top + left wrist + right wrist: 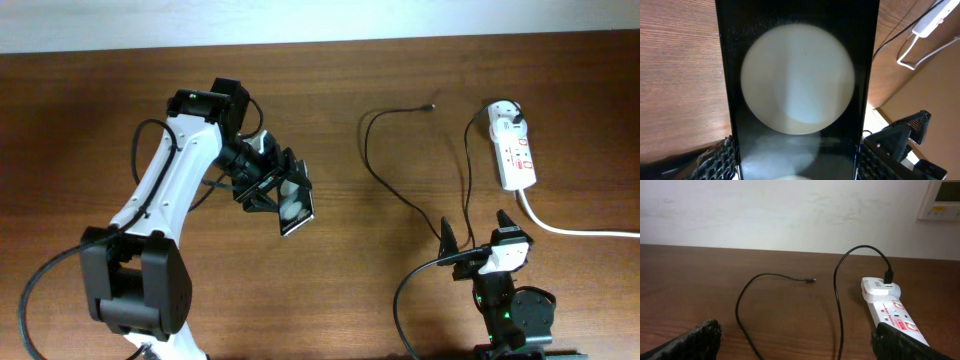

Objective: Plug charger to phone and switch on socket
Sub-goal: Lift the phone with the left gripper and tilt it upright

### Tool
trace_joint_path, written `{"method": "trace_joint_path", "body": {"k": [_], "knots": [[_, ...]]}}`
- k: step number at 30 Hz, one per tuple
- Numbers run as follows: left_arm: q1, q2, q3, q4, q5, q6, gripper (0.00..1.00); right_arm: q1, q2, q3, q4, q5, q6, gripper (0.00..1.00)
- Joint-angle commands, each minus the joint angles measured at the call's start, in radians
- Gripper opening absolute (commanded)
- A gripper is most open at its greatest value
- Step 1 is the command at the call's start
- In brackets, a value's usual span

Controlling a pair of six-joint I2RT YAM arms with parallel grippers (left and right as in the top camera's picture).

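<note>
Brown wood worktop [100, 100], pale wall along its far edge. L pincer [283, 193] is clamped on the phone [297, 205], which sits left of centre, roughly midway btwn near and far edges. The phone is tilted in the overhead view; can't tell if it touches the wood. In the left wrist view its glossy black face fills the middle of the shot w/ a big round pale circle, and the ribbed black fingers [722, 160] press on both long sides. R pincer [478, 235] hangs near the near edge, right of centre, spread wide w/ nothing btwn its fingers [695, 340]. The socket [512, 150] lies flat near the far right corner, long axis running near-to-far, w/ red marks on its top. Its thick white cord [575, 231] leaves the near end and runs off toward the right edge. The charger [366, 145] has its white adapter [879, 288] seated in the far end of the socket. Its thin black cable loops toward the near edge, passing just beside the R pincer, then curves back toward the far edge. The plug tip [811, 281] lies loose on the wood, near the far edge, left of the socket and well apart from the phone.
</note>
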Motion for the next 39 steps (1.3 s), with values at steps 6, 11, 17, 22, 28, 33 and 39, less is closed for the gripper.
{"method": "trace_joint_path", "body": {"k": [6, 11, 17, 22, 28, 33, 39], "knots": [[0.001, 0.001, 0.02, 0.001, 0.043, 0.017, 0.69, -0.005, -0.006, -0.005, -0.005, 0.005, -0.006, 0.99], [0.003, 0.001, 0.021, 0.002, 0.043, 0.027, 0.7, -0.005, -0.006, -0.005, -0.005, 0.005, -0.006, 0.99], [0.036, -0.002, 0.034, -0.072, 0.056, 0.108, 0.69, -0.005, -0.006, -0.005, -0.005, 0.005, -0.006, 0.99], [0.061, -0.052, 0.059, -0.13, 0.063, 0.146, 0.68, -0.005, -0.006, -0.005, -0.005, 0.005, -0.007, 0.99], [0.095, -0.277, 0.06, -0.172, 0.061, 0.17, 0.67, -0.005, -0.006, -0.005, -0.005, 0.005, -0.006, 0.99], [0.095, -0.511, 0.06, -0.18, -0.11, 0.169, 0.68, -0.005, -0.006, -0.005, -0.005, 0.005, -0.007, 0.99], [0.095, -0.686, 0.01, -0.169, -0.406, 0.135, 0.64, -0.005, -0.006, -0.005, -0.005, 0.005, -0.007, 0.99]]}}
